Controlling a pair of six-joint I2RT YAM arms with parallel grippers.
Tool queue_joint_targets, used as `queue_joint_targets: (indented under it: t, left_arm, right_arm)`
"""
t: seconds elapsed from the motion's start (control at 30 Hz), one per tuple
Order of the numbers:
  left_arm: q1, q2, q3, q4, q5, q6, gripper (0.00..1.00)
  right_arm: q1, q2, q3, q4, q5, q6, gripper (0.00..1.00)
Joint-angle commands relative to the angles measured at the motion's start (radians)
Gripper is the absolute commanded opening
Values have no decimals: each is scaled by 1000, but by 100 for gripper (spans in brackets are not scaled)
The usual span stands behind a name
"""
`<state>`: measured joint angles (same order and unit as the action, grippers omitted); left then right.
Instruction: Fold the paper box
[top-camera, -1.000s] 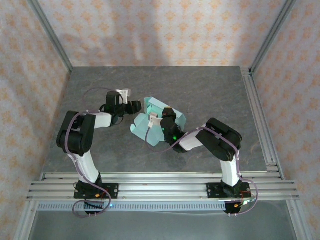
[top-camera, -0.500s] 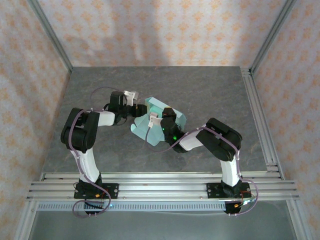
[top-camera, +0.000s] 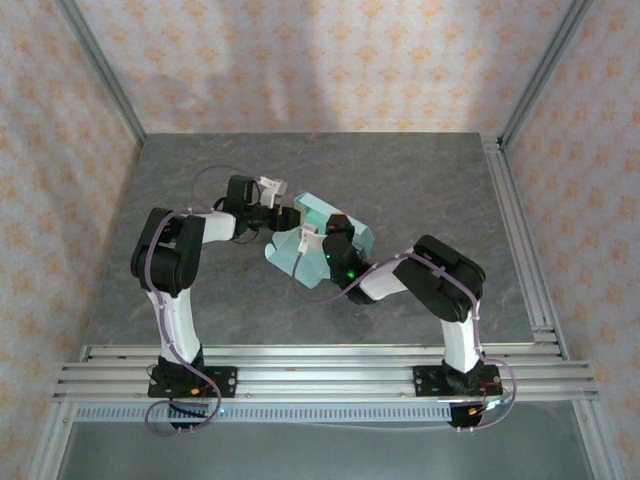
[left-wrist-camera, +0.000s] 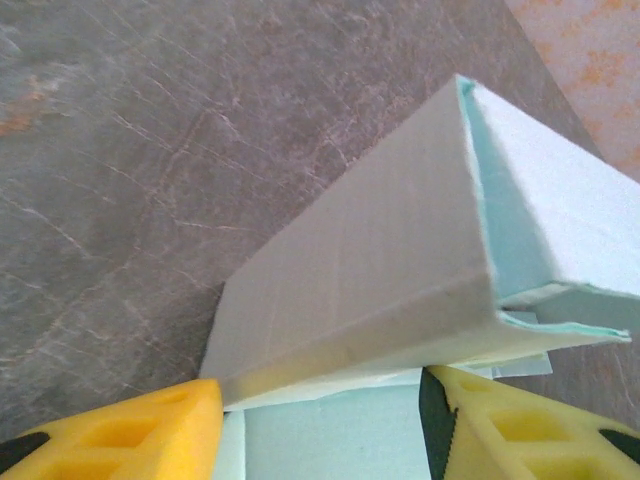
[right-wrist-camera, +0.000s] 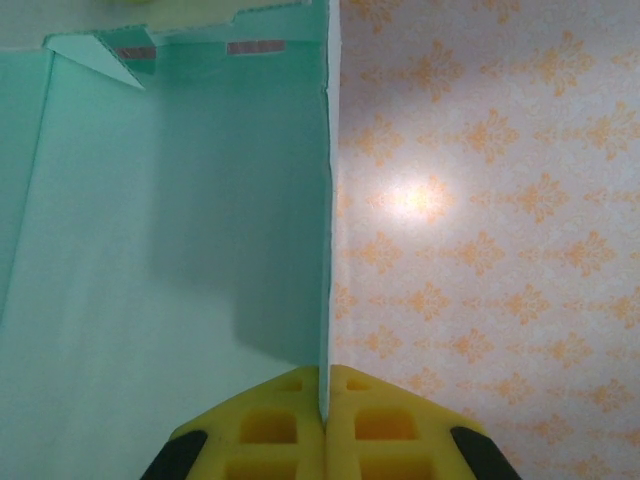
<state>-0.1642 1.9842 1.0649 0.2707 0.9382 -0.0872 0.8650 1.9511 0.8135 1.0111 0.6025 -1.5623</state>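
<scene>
The paper box (top-camera: 318, 236) is pale mint card, partly folded, lying mid-table between both arms. My left gripper (top-camera: 286, 216) is at its left end, open. In the left wrist view its yellow fingers (left-wrist-camera: 130, 432) stand wide apart either side of a flat mint panel, with a raised folded wall of the paper box (left-wrist-camera: 370, 280) just ahead. My right gripper (top-camera: 330, 240) is shut on the box. In the right wrist view, the right gripper (right-wrist-camera: 325, 400) pinches the thin edge of an upright panel, and the paper box's inner face (right-wrist-camera: 170, 220) spreads to the left.
The grey stone-pattern table (top-camera: 420, 180) lies open around the box. Patterned walls and metal frame posts (top-camera: 540, 70) enclose it on three sides. An aluminium rail (top-camera: 320, 365) runs along the near edge by the arm bases.
My left arm has swung right and its gripper has come up against the box's left end. The box shifted slightly right. The right gripper has kept its hold.
</scene>
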Motion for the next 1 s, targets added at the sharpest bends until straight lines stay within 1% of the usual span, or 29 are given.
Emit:
queue_joint_targets:
  t: [0.0, 0.13, 0.23, 0.37, 0.5, 0.67, 0.8, 0.93, 0.97]
  left_arm:
    - [-8, 6, 24, -35, 47, 43, 56]
    - [-11, 11, 39, -18, 81, 45, 57]
    - [-12, 13, 54, -28, 115, 74, 57]
    - [-12, 21, 89, -122, 185, 150, 57]
    - [-12, 39, 147, -266, 229, 238, 57]
    - [-11, 51, 203, -392, 210, 308, 57]
    - [-12, 65, 202, -365, 176, 289, 55]
    - [-18, 52, 175, -290, 93, 237, 48]
    - [-18, 54, 180, -295, 88, 234, 48]
  right_arm:
    - [2, -29, 8, -26, -9, 18, 0]
    - [2, -29, 7, -26, -8, 17, 0]
    - [2, -32, 7, -26, -7, 16, 0]
    - [2, -37, 4, -25, -2, 18, 0]
    - [0, -33, 4, -27, -3, 19, 0]
    - [-1, -28, 6, -23, -3, 20, 0]
    - [-1, -32, 13, -22, -4, 15, 0]
    - [0, -35, 15, -25, -6, 12, 0]
    - [-1, -35, 15, -26, -6, 11, 0]
